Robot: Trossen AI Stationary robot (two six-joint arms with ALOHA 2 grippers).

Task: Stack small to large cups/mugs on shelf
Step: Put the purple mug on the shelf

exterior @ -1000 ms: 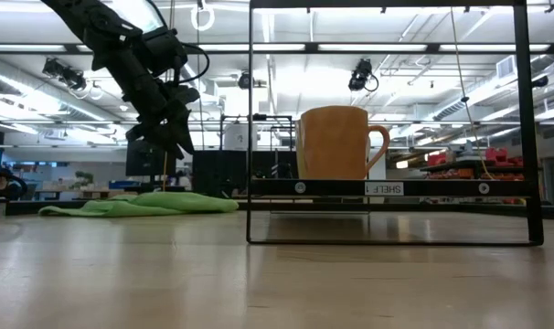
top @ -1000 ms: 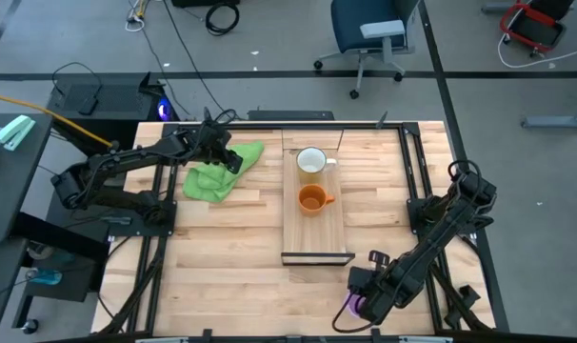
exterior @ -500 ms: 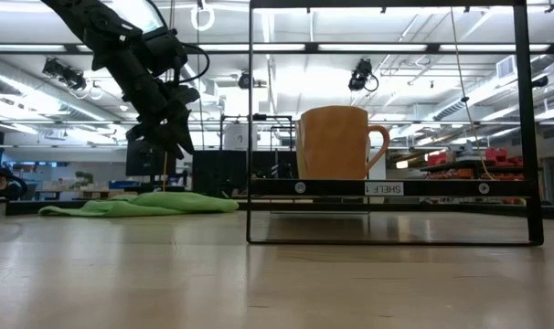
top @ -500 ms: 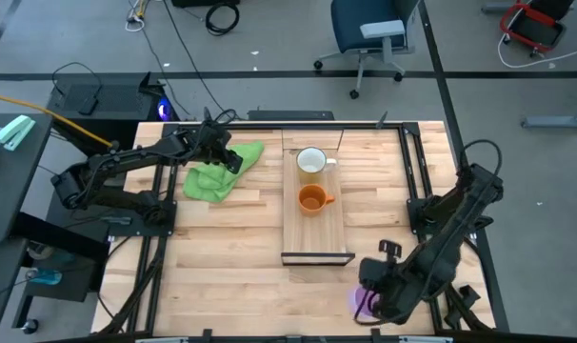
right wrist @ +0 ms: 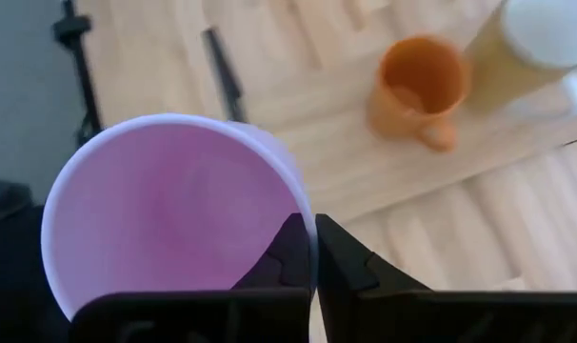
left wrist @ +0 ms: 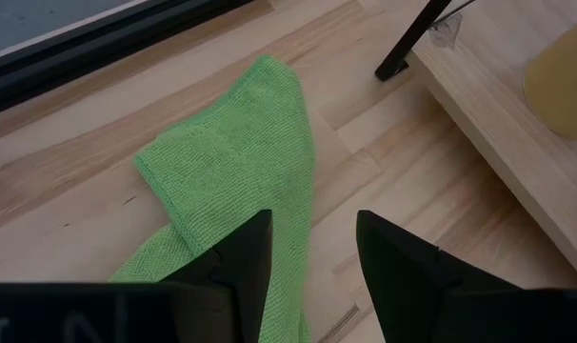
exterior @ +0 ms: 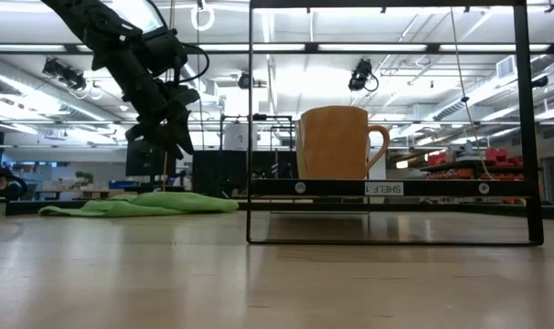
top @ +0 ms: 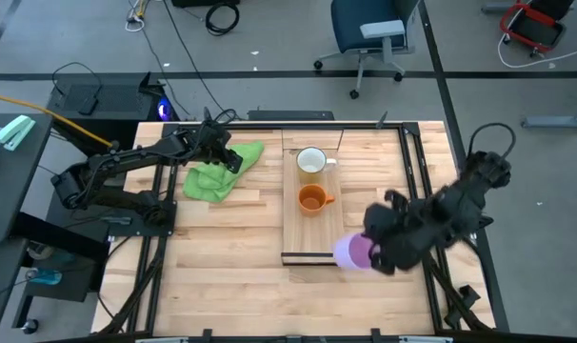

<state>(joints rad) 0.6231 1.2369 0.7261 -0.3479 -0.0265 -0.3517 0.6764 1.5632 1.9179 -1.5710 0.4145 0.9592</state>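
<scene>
On the light-wood shelf stand a white mug toward its far end and an orange mug at its middle; both show in the right wrist view as the white mug and the orange mug. My right gripper is shut on a light purple mug, high above the table beside the shelf's near end. My left gripper hangs open over a green cloth at the far left, touching nothing. My right gripper holds the purple mug by its rim wall, one finger inside the cup and the other outside. The fingers slant steeply down from above. The mug is lifted clear of the table, mouth up and somewhat tilted.
The shelf's thin black metal frame rises around the board; in the low view the orange mug stands inside it. The green cloth lies flat left of the shelf. Bare tabletop lies near the front left.
My right gripper has risen a long way from the table's near right corner with the purple mug, going toward the shelf's near end and tipping steeper. The mug is now lifted clear, high above the tabletop. The white and orange mugs have kept still.
</scene>
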